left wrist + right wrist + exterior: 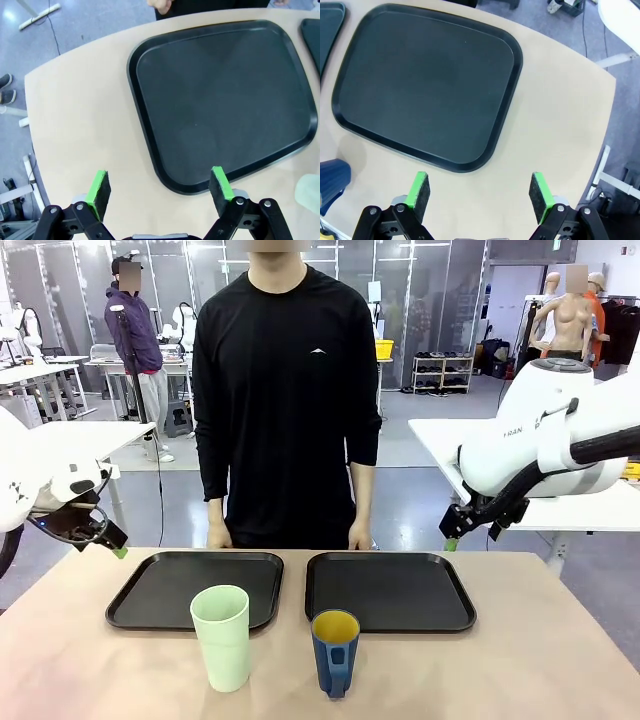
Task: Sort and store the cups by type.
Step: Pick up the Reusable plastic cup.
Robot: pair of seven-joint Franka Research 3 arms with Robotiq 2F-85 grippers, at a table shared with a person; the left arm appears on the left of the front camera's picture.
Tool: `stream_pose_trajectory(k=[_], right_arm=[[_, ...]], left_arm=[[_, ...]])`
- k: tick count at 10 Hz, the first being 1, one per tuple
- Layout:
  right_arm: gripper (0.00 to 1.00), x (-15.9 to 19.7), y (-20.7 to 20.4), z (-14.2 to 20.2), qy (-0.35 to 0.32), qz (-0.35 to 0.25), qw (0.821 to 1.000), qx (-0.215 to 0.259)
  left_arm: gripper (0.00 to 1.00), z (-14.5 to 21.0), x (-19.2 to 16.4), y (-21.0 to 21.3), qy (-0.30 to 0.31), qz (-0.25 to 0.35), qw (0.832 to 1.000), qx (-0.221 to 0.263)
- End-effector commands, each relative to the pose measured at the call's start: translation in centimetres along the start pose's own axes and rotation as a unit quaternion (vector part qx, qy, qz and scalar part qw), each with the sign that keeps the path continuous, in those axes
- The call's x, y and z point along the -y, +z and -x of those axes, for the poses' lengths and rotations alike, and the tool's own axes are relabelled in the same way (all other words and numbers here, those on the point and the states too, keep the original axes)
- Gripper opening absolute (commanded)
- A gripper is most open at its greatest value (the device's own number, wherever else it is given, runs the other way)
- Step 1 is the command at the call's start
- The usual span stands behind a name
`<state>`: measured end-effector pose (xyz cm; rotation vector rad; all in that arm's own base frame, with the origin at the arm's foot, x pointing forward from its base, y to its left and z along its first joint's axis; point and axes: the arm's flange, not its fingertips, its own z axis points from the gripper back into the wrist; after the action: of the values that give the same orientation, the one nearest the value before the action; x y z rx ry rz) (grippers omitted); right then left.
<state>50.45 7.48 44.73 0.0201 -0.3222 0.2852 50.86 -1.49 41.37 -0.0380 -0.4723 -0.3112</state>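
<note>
Left gripper (160,186) hovers spread wide and empty, mint-green tumbler (222,637) upright on the table to its inner side, below the left tray (150,585); blue mug (335,650) stands inward of the right gripper (479,189), which is equally wide and empty.

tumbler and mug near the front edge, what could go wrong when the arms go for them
The tall mint tumbler stands upright and free; a nudge from the open left fingers could tip it.
The blue mug has its handle toward the robot; the open right fingers might catch it and twist the mug.
The person's hands rest at the far edge behind the trays, near any placing move.
</note>
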Motion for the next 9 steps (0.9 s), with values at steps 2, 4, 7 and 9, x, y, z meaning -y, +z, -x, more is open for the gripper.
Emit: stream_pose_trajectory(k=[2, 4, 7, 9], right_arm=[[1.0, 0.79, 0.15, -0.98, -0.008, 0.007, 1.0, -0.02], [1.0, 0.24, -0.05, -0.22, -0.002, 0.0, 1.0, -0.004], [1.0, 0.24, -0.05, -0.22, -0.002, 0.0, 1.0, -0.004], [1.0, 0.24, -0.05, -0.22, -0.002, 0.0, 1.0, -0.004]], left_arm=[[1.0, -0.79, -0.23, 0.14, 0.006, 0.01, 1.0, -0.004], [1.0, -0.23, 0.23, 0.1, -0.002, 0.0, 1.0, 0.001], [1.0, -0.23, 0.23, 0.1, -0.002, 0.0, 1.0, 0.001], [1.0, -0.23, 0.23, 0.1, -0.002, 0.0, 1.0, 0.001]])
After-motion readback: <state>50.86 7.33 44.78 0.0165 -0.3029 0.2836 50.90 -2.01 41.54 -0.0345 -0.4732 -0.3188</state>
